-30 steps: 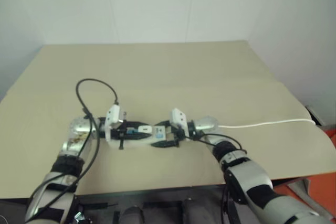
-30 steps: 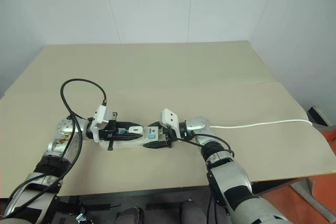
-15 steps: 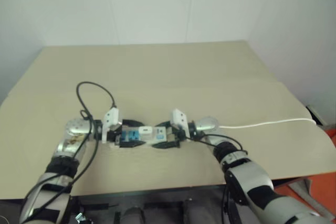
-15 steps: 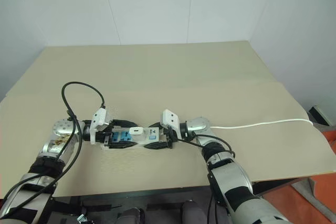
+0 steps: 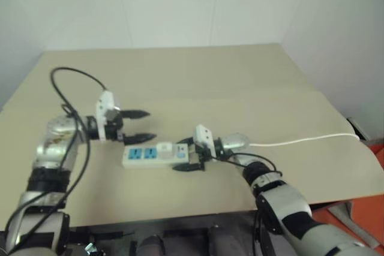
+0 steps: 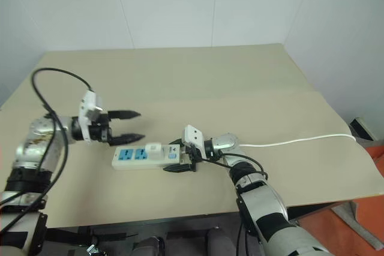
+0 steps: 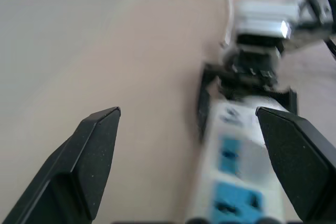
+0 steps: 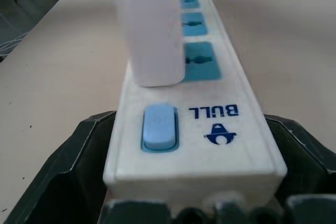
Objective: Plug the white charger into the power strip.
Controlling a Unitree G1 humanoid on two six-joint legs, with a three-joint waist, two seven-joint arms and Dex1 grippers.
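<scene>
On the tan table, the power strip lies flat with its thin white cord running off to the robot's right. White charger now stands upright on the strip, seated at the socket nearest the blue switch; two blue socket faces beside it are free. Change since a second ago: left gripper was closed over the charger on the strip, has since let go, and now hangs above and beside the strip's far end, fingers wide apart and empty. Right gripper brackets the switch end, fingers spread to either side of the strip. Judgement: plug looks inserted; task essentially complete, seating depth not verifiable.
</scene>
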